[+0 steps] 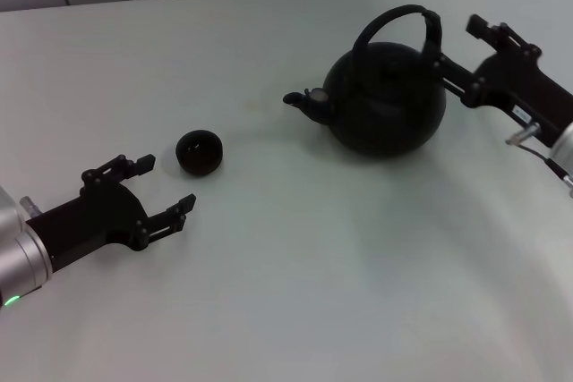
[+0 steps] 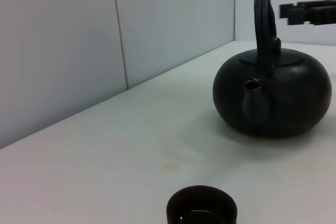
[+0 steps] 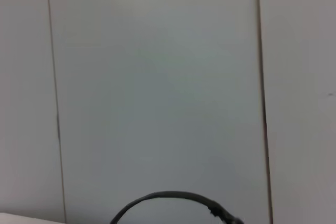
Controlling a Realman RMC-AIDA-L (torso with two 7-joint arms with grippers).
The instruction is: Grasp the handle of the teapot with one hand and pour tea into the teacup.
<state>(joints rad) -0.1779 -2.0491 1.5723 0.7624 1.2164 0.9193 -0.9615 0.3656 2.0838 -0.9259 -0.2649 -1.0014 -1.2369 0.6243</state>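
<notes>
While the white tabletop [image 1: 295, 292] carries everything, the biggest thing on it is the matte-black teapot [image 1: 385, 100], standing upright toward the robot's right with its stubby spout [image 1: 300, 101] aimed at the robot's left. Over it rises the thin arched handle [image 1: 394, 20], whose thicker sleeve sits on the side nearest the right claw [image 1: 461, 46]. That claw is spread open, one finger above and one below the sleeve's level, just beside the handle but no longer closed on it, so the grasp looks already over. The left claw [image 1: 166, 190] rests low near the front left, fingers apart and holding nothing, close to the tiny handleless teacup [image 1: 199, 151], which sits well apart from the spout. The likely trouble: closing off-centre on the thin hoop could have let the heavy pot swing or twist, and with the cup so small and so far off, a tilted pour could easily miss it.
</notes>
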